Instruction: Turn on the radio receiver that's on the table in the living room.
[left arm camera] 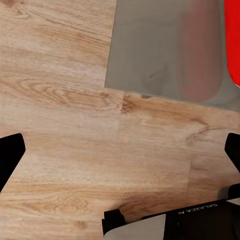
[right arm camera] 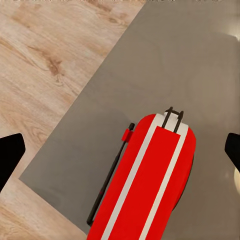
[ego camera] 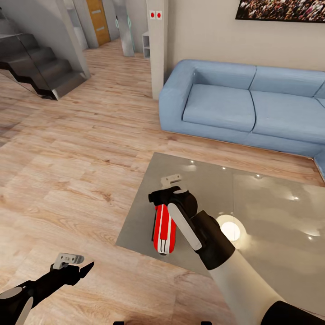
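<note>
At far left in the head view, dark stairs (ego camera: pixel 43 67) climb beside the wood floor (ego camera: pixel 67 180). Low at the left, the left gripper (ego camera: pixel 85 269) hangs over bare floor, well short of the desk; in the left wrist view its jaws stand wide apart, one black fingertip (left arm camera: pixel 10 157) at each side, planks between them.

Further right lies the desk (ego camera: pixel 271 216), its glossy grey top mirroring ceiling lights. The radio (ego camera: pixel 164 228) lies flat on it near the left edge, close to the near corner, its white-striped red face up. In the right wrist view the thin black antenna (right arm camera: pixel 107 185) runs along one long side.

The right gripper (ego camera: pixel 158 198) hovers right over the radio's far end, the arm reaching in from the lower right. Its jaws are spread wide and hold nothing; whether they touch the radio I cannot tell.

Behind the desk stands the blue sofa (ego camera: pixel 239 106), with a framed crowd picture (ego camera: pixel 280 10) on the wall above.
</note>
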Tool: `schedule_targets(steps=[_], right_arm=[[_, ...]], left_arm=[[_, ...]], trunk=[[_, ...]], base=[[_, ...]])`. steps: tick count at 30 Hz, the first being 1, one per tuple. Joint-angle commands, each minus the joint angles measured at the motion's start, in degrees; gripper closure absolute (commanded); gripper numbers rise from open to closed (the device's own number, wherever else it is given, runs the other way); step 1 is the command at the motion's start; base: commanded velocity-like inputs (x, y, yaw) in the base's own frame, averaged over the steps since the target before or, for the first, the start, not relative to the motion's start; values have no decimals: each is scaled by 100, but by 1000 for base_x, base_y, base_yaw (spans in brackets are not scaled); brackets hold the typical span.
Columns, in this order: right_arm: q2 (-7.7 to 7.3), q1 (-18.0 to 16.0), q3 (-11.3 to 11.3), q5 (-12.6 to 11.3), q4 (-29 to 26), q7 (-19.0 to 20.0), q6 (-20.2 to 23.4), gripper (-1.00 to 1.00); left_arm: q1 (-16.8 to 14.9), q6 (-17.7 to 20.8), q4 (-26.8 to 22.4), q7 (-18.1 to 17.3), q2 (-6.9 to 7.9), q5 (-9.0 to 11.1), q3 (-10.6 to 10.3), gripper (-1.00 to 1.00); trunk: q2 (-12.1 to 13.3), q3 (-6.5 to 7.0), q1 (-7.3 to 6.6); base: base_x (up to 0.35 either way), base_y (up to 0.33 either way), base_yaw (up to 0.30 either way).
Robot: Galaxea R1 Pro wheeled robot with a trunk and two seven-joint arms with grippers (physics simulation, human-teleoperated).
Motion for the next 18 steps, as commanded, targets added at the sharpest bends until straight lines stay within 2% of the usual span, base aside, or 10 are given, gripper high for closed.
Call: schedule_targets(steps=[1, 7, 10, 14, 18], right_arm=[[0, 0, 1, 0, -7, -1, 0, -100], [0, 0, -3, -1, -151, -5, 7, -100], [0, 31, 94, -105, -248, -103, 103, -100], [0, 18, 223, -240, -310, -231, 69, -100], [-12, 10, 139, -138, -182, -100, 4, -100]], left_arm=[[0, -1, 0, 0, 0, 0, 0, -100], [0, -2, 0, 0, 0, 0, 1, -100], [0, -21, -18, -50, -71, 10, 8, -100], [0, -21, -19, -50, -16, 15, 8, -100], [0, -14, -25, -58, -10, 17, 8, -100]], trunk=[[0, 0, 0], [0, 0, 0], [0, 0, 0], [0, 0, 0], [0, 0, 0]], base=[[0, 0, 0], [0, 0, 0], [0, 0, 0], [0, 0, 0], [0, 0, 0]])
